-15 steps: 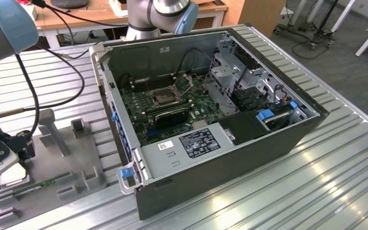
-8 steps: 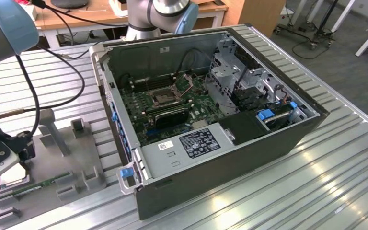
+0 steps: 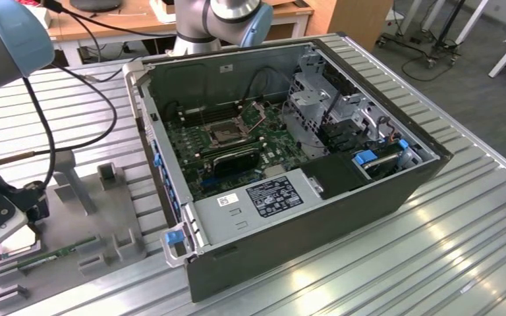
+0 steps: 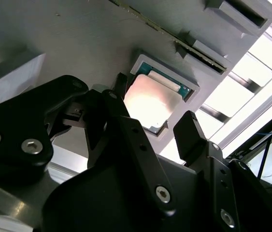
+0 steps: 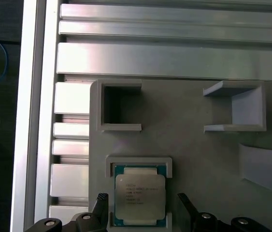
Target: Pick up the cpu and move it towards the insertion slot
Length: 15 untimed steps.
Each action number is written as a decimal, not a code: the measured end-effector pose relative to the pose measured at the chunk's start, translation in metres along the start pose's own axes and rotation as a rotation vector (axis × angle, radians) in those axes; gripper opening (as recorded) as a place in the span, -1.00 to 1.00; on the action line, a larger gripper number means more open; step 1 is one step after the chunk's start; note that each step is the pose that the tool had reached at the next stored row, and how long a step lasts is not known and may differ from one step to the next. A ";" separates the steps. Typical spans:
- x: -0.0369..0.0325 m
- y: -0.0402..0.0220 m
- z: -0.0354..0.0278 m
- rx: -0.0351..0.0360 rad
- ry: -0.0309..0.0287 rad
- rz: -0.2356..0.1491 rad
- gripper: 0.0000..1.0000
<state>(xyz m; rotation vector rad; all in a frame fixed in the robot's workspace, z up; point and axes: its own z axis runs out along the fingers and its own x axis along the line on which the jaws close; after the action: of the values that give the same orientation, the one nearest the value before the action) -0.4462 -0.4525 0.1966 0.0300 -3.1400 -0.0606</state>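
Cpu (image 5: 139,193): seated in its grey nest (image 5: 139,160), unlifted. Gripper (image 4: 151,107): fingers apart, straddling the cpu. Slot (image 3: 221,130): well apart, inside the case (image 3: 341,224). Risk, as I judge it: an off-centre close could tilt the cpu or jam it against the nest rim.

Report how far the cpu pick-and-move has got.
Done: the gripper is lined up over the cpu, which lies flat in its recess in the grey fixture plate. In hand: the jaws stand open, one on each side of the cpu, not closed on it. Left: the grasp, the lift and the carry to the insertion slot inside the computer case.
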 end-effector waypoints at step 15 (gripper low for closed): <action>0.0000 -0.0002 0.0043 0.0000 -0.0001 0.000 0.33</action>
<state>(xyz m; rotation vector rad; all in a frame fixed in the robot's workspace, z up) -0.4462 -0.4525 0.1922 0.0300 -3.1401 -0.0606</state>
